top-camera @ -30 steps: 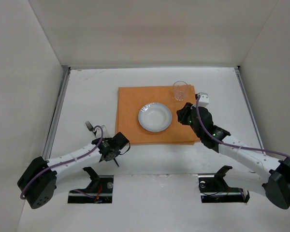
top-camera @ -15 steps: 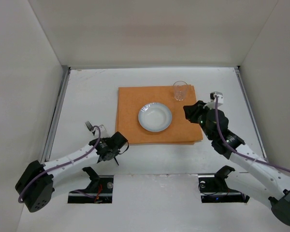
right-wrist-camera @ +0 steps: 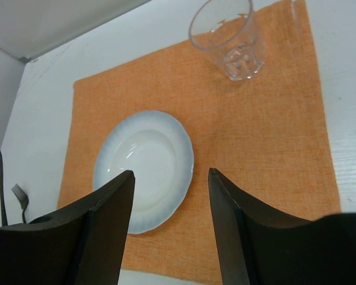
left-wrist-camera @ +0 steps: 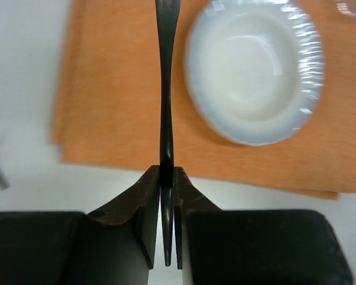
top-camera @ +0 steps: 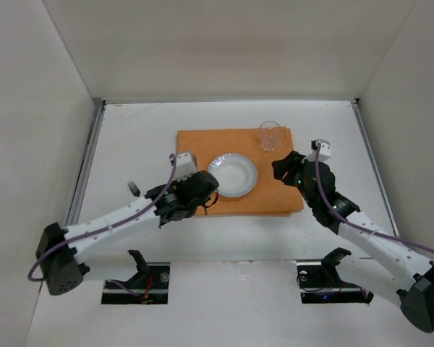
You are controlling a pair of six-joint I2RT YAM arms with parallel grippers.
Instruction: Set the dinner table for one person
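Note:
The white dinner table (top-camera: 130, 137) carries an orange mat (top-camera: 195, 155) with a white plate (top-camera: 232, 174) in its middle and a clear glass (top-camera: 269, 135) at its far right corner. My left gripper (top-camera: 206, 195) is over the mat's near left part, just left of the plate. It is shut on a thin dark utensil (left-wrist-camera: 166, 89), seen edge-on and pointing away over the mat (left-wrist-camera: 118, 101) beside the plate (left-wrist-camera: 255, 71). My right gripper (top-camera: 281, 168) is open and empty above the mat's right side, facing the plate (right-wrist-camera: 143, 169) and the glass (right-wrist-camera: 228, 38).
A silver fork (top-camera: 134, 189) lies on the bare tabletop left of the mat; it also shows in the right wrist view (right-wrist-camera: 18, 196). Metal rails (top-camera: 87, 159) run along the table's left and right edges. White walls enclose the table.
My left gripper has carried the dark utensil from the table's near left up and right to over the mat beside the plate. My right gripper drew back to the right, away from the plate.

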